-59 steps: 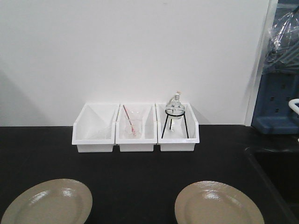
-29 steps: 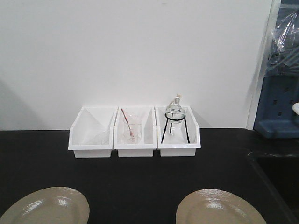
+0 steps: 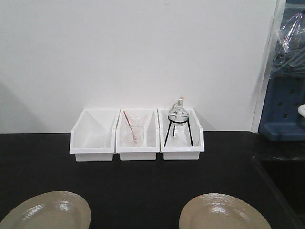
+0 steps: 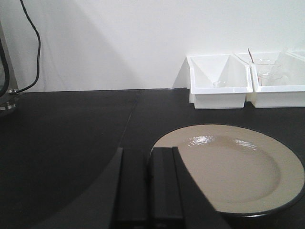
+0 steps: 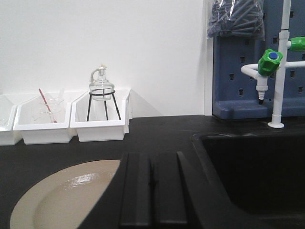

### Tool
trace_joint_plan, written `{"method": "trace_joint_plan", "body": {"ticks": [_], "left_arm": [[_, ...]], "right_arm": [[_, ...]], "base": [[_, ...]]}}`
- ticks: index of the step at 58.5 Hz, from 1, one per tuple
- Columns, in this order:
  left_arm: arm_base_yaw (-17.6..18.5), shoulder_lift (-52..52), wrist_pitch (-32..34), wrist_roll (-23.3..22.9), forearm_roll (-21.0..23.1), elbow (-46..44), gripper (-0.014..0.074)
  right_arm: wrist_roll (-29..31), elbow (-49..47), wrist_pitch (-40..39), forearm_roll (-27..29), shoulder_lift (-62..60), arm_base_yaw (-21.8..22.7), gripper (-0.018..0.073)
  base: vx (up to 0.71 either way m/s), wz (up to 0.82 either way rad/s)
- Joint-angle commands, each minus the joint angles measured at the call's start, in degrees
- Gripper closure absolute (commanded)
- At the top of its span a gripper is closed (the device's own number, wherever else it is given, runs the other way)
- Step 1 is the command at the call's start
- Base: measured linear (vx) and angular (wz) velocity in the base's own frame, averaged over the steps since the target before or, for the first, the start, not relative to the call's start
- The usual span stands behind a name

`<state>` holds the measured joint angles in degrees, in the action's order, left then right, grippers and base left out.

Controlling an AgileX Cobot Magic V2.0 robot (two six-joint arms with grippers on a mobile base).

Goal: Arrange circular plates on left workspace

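Note:
Two round tan plates lie flat on the black benchtop [image 3: 143, 186]. The left plate [image 3: 47, 212] is at the front left and also shows in the left wrist view [image 4: 238, 167]. The right plate [image 3: 221, 213] is at the front right and also shows in the right wrist view [image 5: 66, 200]. My left gripper [image 4: 148, 155] is shut and empty, its tips over the near left rim of the left plate. My right gripper [image 5: 151, 157] is shut and empty, just right of the right plate. Neither gripper shows in the front view.
Three white bins stand in a row against the wall: one nearly bare [image 3: 94, 134], one with a glass beaker and red rod [image 3: 137, 134], one with a glass flask on a black tripod [image 3: 180, 129]. A sunken sink [image 5: 257, 167] with a green-handled tap [image 5: 271, 62] lies right.
Between one second and half a second ago the front view shifted, so bins and plates sit lower in the frame. Since then nothing has visibly moved.

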<state>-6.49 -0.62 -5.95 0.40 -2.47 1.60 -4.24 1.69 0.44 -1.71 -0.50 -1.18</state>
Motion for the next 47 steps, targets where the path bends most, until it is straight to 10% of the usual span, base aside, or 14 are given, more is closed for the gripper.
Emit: {"method": "trace_joint_plan", "body": {"ticks": [1, 47], "left_arm": [[0.12, -0.84, 4.63, -0.40, 0.01, 0.65, 0.0594], [0.12, -0.84, 11.77, -0.40, 0.01, 0.60, 0.0594]], "right_arm": [[0.03, 0.38, -4.49, -0.54, -0.92, 0.30, 0.0559], [0.03, 0.38, -4.73, -0.54, -0.92, 0.30, 0.0559]], "base": [[0.00, 0.00], [0.00, 0.00]]}}
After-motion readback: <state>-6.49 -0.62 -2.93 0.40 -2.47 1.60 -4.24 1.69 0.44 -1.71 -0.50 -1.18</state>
